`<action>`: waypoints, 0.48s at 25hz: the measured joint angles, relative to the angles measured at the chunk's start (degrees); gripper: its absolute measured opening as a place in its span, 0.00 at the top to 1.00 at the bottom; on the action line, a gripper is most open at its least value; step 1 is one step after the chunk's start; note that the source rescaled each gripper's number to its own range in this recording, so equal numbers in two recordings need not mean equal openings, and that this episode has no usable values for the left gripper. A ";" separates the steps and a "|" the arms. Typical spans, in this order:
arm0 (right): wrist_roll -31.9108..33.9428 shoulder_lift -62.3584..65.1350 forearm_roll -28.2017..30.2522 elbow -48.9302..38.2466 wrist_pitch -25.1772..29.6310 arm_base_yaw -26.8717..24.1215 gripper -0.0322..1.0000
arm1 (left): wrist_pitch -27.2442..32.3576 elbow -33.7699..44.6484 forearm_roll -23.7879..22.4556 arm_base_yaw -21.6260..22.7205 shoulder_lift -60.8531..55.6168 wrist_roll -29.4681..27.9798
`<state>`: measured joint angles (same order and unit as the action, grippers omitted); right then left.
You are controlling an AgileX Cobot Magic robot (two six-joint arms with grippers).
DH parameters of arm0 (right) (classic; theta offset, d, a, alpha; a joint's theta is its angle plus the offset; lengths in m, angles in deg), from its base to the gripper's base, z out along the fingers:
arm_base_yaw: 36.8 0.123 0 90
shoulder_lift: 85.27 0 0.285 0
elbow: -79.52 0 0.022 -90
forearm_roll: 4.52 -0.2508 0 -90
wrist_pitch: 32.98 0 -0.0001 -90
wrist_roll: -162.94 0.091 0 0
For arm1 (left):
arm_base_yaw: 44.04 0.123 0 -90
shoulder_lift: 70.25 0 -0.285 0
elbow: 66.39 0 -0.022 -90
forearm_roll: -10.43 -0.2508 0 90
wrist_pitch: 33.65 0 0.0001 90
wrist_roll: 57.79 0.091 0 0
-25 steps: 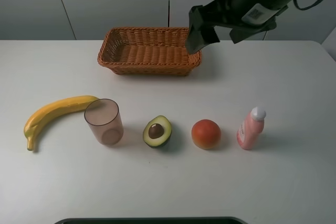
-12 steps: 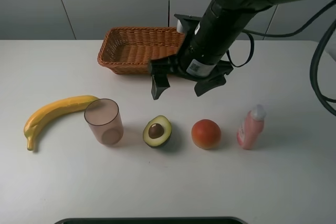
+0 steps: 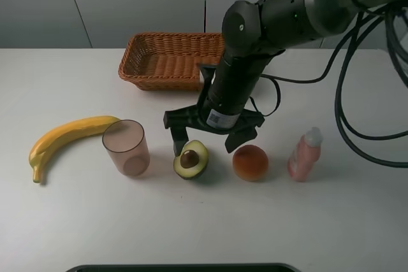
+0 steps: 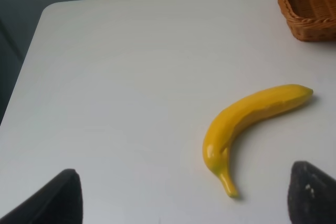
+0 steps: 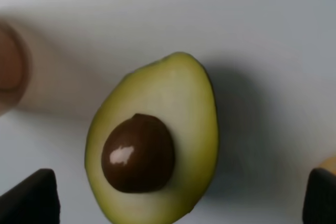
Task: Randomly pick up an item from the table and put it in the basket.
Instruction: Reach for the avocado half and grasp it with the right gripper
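The halved avocado (image 3: pixel 191 159) lies cut side up on the white table (image 3: pixel 64 221), brown pit showing. My right gripper (image 3: pixel 204 142) hangs open just above it, its fingers either side of the avocado and apart from it. In the right wrist view the avocado (image 5: pixel 157 161) fills the middle between the two dark fingertips (image 5: pixel 29 199). The brown wicker basket (image 3: pixel 172 62) stands at the back of the table. My left gripper (image 4: pixel 181 203) is open and holds nothing; it shows only in the left wrist view, above the table near the banana (image 4: pixel 252 124).
A yellow banana (image 3: pixel 70 137) lies at the left. A translucent pink cup (image 3: pixel 126 148) stands just left of the avocado. A red-orange fruit (image 3: pixel 250 162) sits just right of it, and a pink bottle (image 3: pixel 304 154) further right. The right arm's cables hang at the right.
My right arm has swung from above the basket's right end forward and down to just above the avocado, gripper open throughout. The objects on the table have not moved.
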<state>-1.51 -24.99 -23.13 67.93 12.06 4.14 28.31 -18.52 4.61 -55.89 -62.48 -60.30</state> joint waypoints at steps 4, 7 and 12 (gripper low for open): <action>-0.34 -0.68 -1.48 0.00 -1.39 0.85 0.00 | 0.00 0.00 0.00 0.00 0.00 0.00; -0.49 -1.19 -2.17 0.14 -2.92 2.16 0.00 | 0.00 0.00 0.00 0.00 0.00 -0.11; -0.49 -3.87 -3.46 0.24 -4.00 2.96 0.00 | 0.00 0.00 0.00 0.00 0.00 -0.11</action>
<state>-2.00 -28.86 -26.59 68.16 8.06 7.09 28.31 -18.52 4.61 -55.89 -62.48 -60.41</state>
